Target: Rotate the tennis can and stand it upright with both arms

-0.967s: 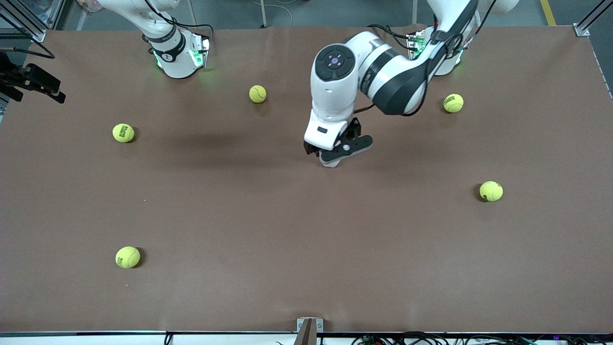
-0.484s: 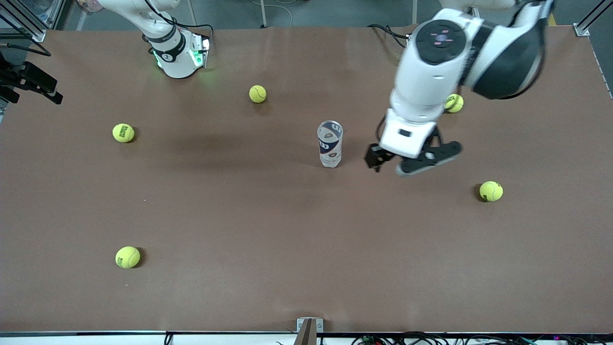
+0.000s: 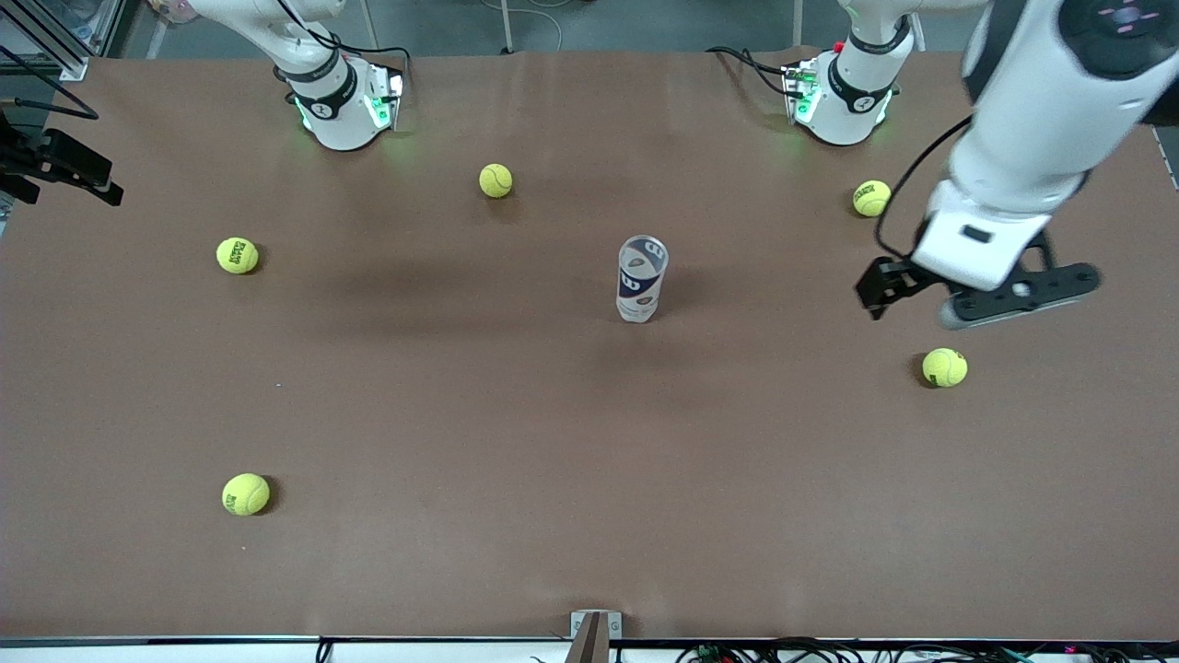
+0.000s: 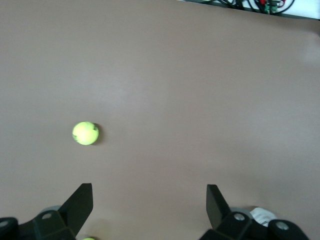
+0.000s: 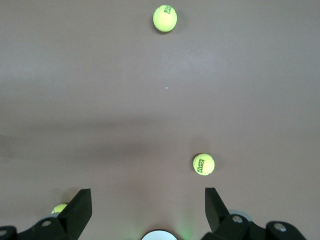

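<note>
Can: the tennis can [image 3: 641,279] stands upright mid-table, touching nothing.
Left gripper [image 3: 981,295]: jaws wide, empty, over the table's left-arm end.
Right gripper [image 5: 147,212]: jaws wide, empty, waiting near its base.
Step advice: retreat clear; avoid bumping the can.
Hidden: right gripper is partly outside the front view.

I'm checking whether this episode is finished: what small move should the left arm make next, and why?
Probably only lift a little farther and park. The slim clear tennis can with the white and navy label stands upright on the brown table, touched by nothing. The left gripper hangs open over the table near a yellow-green tennis ball; the right gripper, also open, waits high over the table.
</note>
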`<act>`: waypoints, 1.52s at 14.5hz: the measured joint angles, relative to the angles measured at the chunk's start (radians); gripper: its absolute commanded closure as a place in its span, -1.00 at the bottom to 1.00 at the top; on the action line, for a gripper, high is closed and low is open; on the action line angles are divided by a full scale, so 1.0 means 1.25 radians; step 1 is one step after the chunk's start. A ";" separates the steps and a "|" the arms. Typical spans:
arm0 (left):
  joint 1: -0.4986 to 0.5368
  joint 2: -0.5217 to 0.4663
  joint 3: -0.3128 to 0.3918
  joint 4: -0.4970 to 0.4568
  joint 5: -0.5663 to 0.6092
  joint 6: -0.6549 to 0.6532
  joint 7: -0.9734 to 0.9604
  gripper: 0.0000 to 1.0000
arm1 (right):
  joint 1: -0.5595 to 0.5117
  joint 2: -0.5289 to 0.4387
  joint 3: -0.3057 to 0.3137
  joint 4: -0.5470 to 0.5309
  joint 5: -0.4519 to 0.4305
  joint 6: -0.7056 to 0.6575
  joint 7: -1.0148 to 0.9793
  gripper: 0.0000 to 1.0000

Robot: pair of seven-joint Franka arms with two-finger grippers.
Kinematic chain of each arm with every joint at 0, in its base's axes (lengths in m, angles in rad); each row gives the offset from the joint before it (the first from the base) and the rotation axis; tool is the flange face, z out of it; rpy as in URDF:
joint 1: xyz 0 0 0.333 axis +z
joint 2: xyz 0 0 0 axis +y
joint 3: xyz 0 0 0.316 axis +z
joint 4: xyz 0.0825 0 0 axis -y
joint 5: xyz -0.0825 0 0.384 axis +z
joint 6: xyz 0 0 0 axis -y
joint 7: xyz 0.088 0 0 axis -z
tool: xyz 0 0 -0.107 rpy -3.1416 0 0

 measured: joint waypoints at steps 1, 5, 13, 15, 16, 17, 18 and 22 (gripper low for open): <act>0.032 -0.019 0.000 -0.008 -0.018 0.000 0.045 -1.00 | 0.000 0.000 0.000 0.000 0.000 -0.001 0.000 -1.00; 0.147 -0.066 0.000 -0.024 -0.076 -0.020 0.266 -1.00 | 0.000 0.000 0.000 0.000 0.000 -0.001 0.000 -1.00; 0.180 -0.072 0.012 -0.015 -0.081 -0.022 0.305 -1.00 | 0.000 0.000 0.001 0.000 0.000 0.000 0.000 -1.00; 0.158 -0.072 0.058 -0.013 -0.102 -0.022 0.347 -1.00 | 0.000 0.000 0.001 0.000 0.000 0.000 0.000 -1.00; 0.130 -0.072 0.095 -0.011 -0.111 -0.023 0.360 -1.00 | 0.000 0.000 0.001 0.000 0.000 0.000 0.000 -1.00; 0.087 -0.074 0.144 -0.010 -0.116 -0.030 0.367 -1.00 | 0.000 0.000 0.001 0.000 0.000 0.000 0.000 -1.00; 0.046 -0.076 0.189 -0.009 -0.118 -0.041 0.368 -1.00 | 0.000 0.000 0.001 0.000 0.000 0.000 0.000 -1.00; 0.007 -0.090 0.236 0.003 -0.118 -0.067 0.359 -1.00 | 0.000 0.000 0.001 0.000 0.000 0.001 0.000 -1.00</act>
